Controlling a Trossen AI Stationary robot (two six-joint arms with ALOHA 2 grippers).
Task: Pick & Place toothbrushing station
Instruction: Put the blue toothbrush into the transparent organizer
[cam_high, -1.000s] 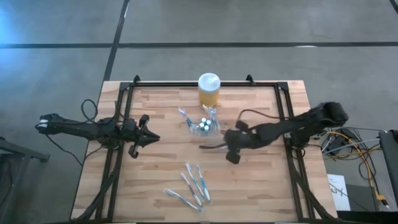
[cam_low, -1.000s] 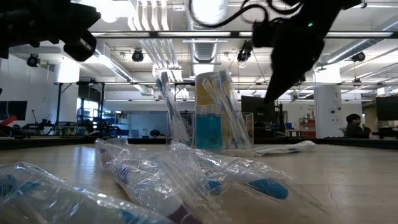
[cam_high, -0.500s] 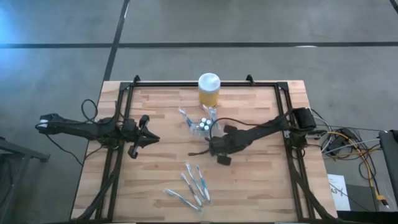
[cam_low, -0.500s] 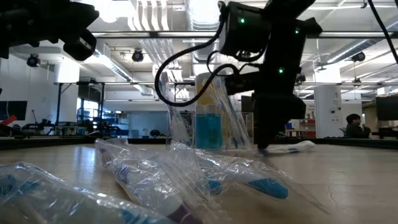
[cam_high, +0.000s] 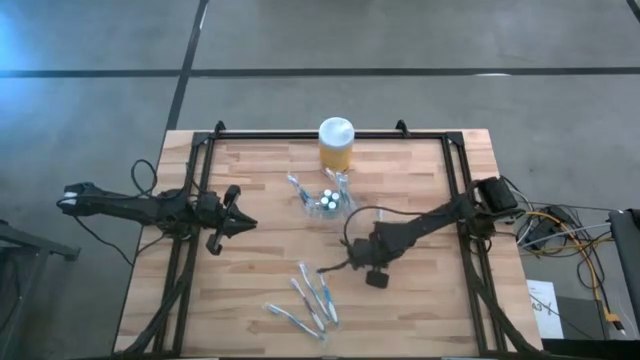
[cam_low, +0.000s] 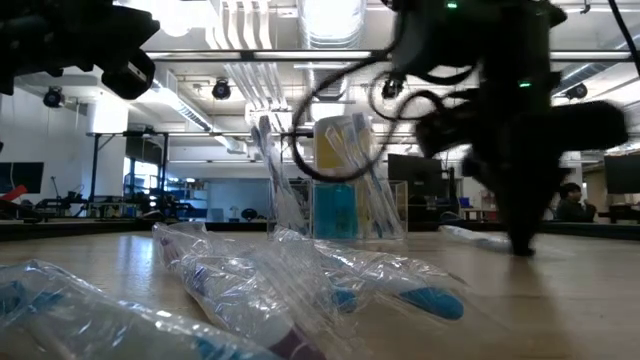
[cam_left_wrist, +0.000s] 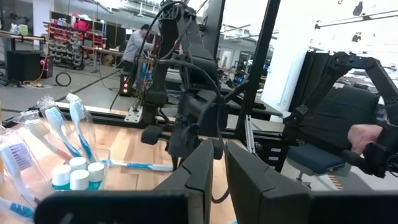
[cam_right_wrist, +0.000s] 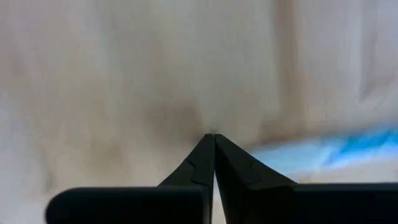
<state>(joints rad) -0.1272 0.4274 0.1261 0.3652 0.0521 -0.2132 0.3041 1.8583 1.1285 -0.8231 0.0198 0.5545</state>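
Note:
The clear holder (cam_high: 328, 201) stands at the table's middle with a few toothbrushes upright in it and white-capped pieces (cam_left_wrist: 73, 176) inside. One wrapped blue-and-white toothbrush (cam_low: 470, 236) (cam_left_wrist: 140, 165) (cam_right_wrist: 329, 149) lies flat on the table. My right gripper (cam_high: 372, 266) (cam_low: 520, 240) (cam_right_wrist: 213, 137) points down beside it, fingers shut. Several wrapped toothbrushes (cam_high: 310, 297) lie near the front edge. My left gripper (cam_high: 238, 222) (cam_left_wrist: 219, 155) hovers level at the left, fingers almost together, holding nothing. My right gripper points down from above with its shut fingertips at the table top, next to one end of the lying toothbrush (cam_right_wrist: 292, 155). Nothing shows between the fingers. Whether a finger touches the toothbrush or its wrapper, I cannot tell.
A yellow jar with a white lid (cam_high: 336, 143) stands behind the holder at the far edge. A black frame (cam_high: 200, 200) runs along the table's left, right and far sides. Bare wood (cam_high: 420, 310) lies at the near right. A person's hand (cam_left_wrist: 367, 140) shows beyond the table.
My right gripper has come down from above the holder's right side to the table top, moving toward the near edge and tipping from a slant to pointing straight down. In the low view it has swung to the right of the lying toothbrush.

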